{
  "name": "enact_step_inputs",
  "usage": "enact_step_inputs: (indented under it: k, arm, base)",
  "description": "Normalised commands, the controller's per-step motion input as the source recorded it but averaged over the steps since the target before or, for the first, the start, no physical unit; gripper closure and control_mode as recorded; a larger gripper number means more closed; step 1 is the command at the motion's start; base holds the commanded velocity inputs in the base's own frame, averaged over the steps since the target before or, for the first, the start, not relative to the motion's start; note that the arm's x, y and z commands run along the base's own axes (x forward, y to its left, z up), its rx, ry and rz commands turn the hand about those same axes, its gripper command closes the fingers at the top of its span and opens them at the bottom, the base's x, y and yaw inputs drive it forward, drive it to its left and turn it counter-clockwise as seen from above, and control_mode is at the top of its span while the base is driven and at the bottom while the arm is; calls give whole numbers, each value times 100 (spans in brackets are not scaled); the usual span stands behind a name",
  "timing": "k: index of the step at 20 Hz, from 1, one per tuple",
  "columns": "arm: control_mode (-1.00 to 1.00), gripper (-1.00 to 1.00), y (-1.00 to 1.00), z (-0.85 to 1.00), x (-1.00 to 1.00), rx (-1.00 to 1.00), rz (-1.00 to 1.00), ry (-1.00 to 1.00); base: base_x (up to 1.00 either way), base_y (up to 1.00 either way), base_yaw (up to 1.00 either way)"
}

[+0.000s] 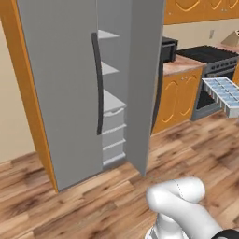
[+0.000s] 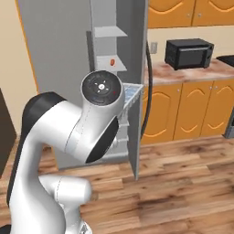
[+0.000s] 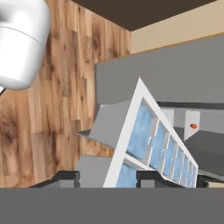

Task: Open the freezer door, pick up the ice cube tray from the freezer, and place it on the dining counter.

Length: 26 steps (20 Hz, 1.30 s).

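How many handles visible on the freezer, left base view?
2. One long dark handle runs down the closed left door of the freezer. The other sits behind the open right door, mostly in view past the panel's edge.

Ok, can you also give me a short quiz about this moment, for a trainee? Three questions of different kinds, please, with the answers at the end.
1. True or false: one door of the freezer stands open.
2. Where is the ice cube tray now? A: on a freezer shelf. B: between the jaws, in the air outside the freezer. C: on the wooden floor.
3. Fill in the missing word: on the counter to the right of the freezer stands a black ____.

Key: 1 true. 2 B. 3 microwave.
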Motion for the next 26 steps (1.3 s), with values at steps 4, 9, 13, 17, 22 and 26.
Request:
enact_step_inputs:
  k: [4,9,13,17,22,26]
  arm:
    - [100,100,0,0,0,0,0,0]
    - [100,100,0,0,0,0,0,0]
    - [100,100,0,0,0,0,0,0]
    - [100,100,0,0,0,0,0,0]
    - [100,100,0,0,0,0,0,0]
    - [100,100,0,0,0,0,0,0]
  base:
    - [-56,0,-47]
    - [-27,0,-48]
    - [-8,1,-48]
    - [0,0,-49]
    - [0,0,-51]
    - [0,0,-50]
